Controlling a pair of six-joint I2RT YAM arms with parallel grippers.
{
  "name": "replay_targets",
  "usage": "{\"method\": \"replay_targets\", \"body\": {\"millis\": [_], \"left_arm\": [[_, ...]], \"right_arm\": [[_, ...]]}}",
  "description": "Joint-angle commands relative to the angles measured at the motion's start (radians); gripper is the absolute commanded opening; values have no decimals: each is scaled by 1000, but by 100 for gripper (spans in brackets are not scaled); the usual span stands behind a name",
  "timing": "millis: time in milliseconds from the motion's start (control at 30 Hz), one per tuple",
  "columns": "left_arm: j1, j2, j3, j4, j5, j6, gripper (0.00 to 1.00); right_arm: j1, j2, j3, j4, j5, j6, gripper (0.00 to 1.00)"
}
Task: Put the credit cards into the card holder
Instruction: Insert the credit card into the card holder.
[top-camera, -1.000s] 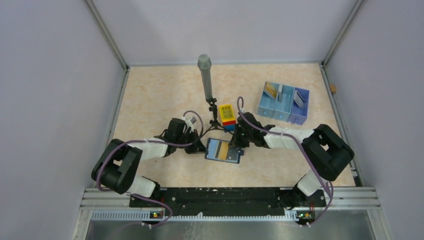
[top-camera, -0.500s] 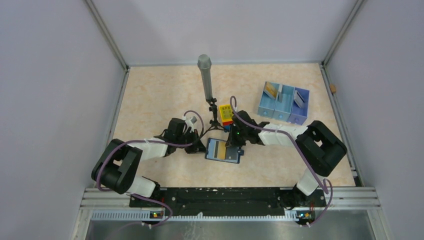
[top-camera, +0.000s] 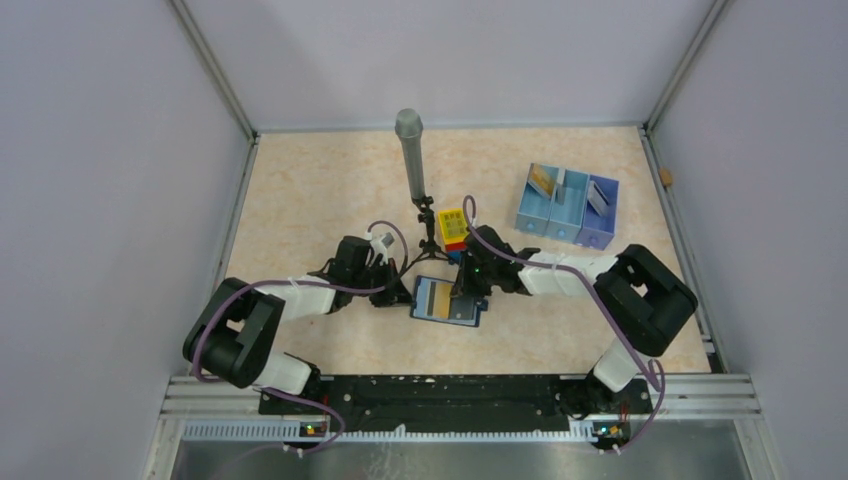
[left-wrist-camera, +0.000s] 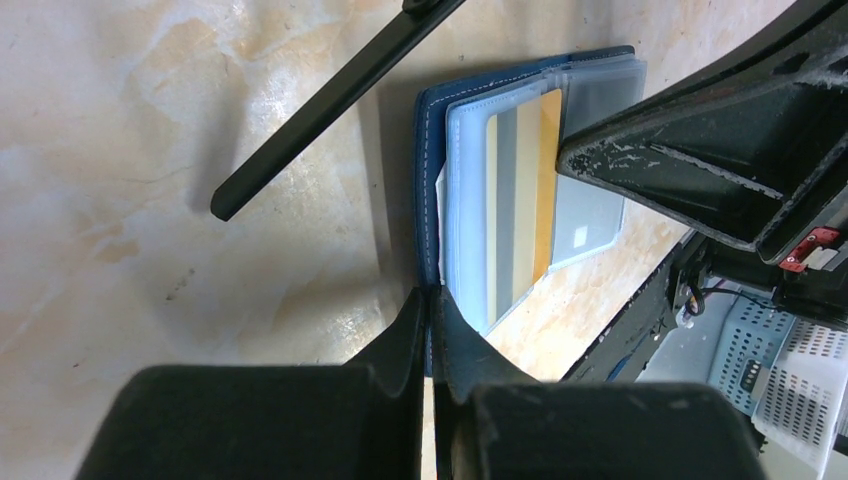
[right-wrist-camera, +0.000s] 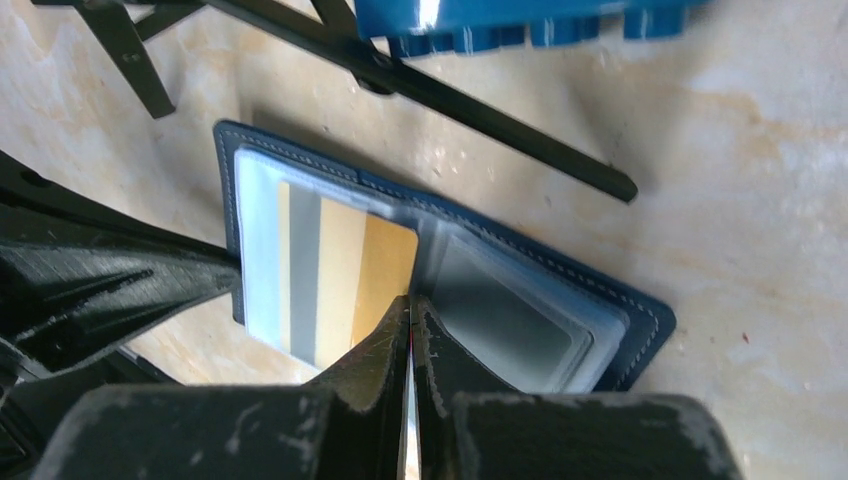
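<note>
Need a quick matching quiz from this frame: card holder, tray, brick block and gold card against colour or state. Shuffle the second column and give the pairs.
Things:
1. card holder
2. tray
3. brick block
4. gold card

Colour or state:
A. pale blue, three compartments
B. yellow top
C. tucked in a clear sleeve
D. navy, lying open

Pairs: 1-D, 2-A, 3-B, 4-C

In the left wrist view, the right gripper (left-wrist-camera: 565, 155) hides the right end of the open navy-blue folding wallet (left-wrist-camera: 430, 180). The right wrist picture's top edge cuts off the blue studded toy brick (right-wrist-camera: 520, 20). Seen from overhead, what stands in the far-right pale blue three-compartment tray (top-camera: 566, 205) is too small to tell.
</note>
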Motion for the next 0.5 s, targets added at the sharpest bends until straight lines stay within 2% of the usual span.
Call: {"method": "replay_targets", "body": {"millis": [0,167,467], "left_arm": [[2,-12,-2,37,-7,-8,0],[2,-5,-6,38,-2,-12,0],[2,-12,-10,38,-1,-13,0]], "right_arm": [[17,-56,-49,-94,39,34,4],[34,-91,-83,-100,49,77,14],[61,-65,-138,36,24,169,21]]}}
